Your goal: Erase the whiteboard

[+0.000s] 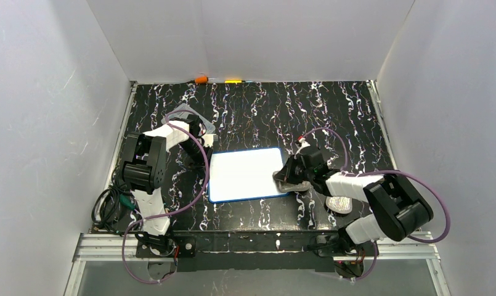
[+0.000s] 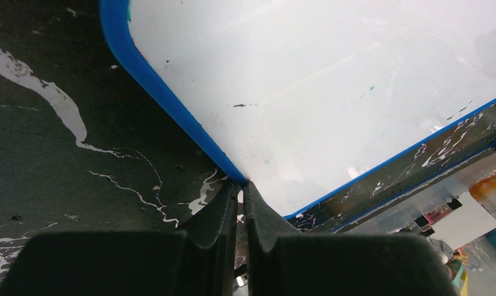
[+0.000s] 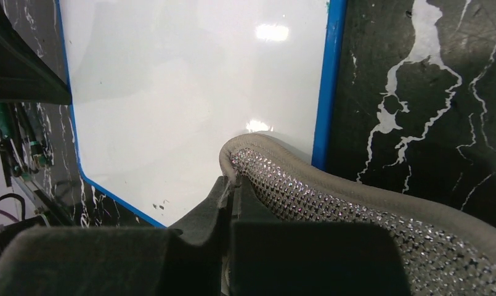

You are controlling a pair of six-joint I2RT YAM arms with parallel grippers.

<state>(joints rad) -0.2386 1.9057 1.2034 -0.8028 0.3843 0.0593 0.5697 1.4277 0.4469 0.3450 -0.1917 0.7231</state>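
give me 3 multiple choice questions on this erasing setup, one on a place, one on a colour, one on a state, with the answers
1. Where does the right gripper hold the grey pad?
A) over the whiteboard at its right edge
B) at the table's far edge
C) on the left arm's base

2. What colour is the whiteboard's rim?
A) red
B) blue
C) yellow

3. How does the whiteboard's surface look?
A) covered in green writing
B) nearly clean, only small specks
C) hidden under a cloth

Answers: 1 A, the pad overlaps the rim on that side. 2 B, a blue band borders the board in every view. 3 B, both wrist views show bare white with tiny marks.
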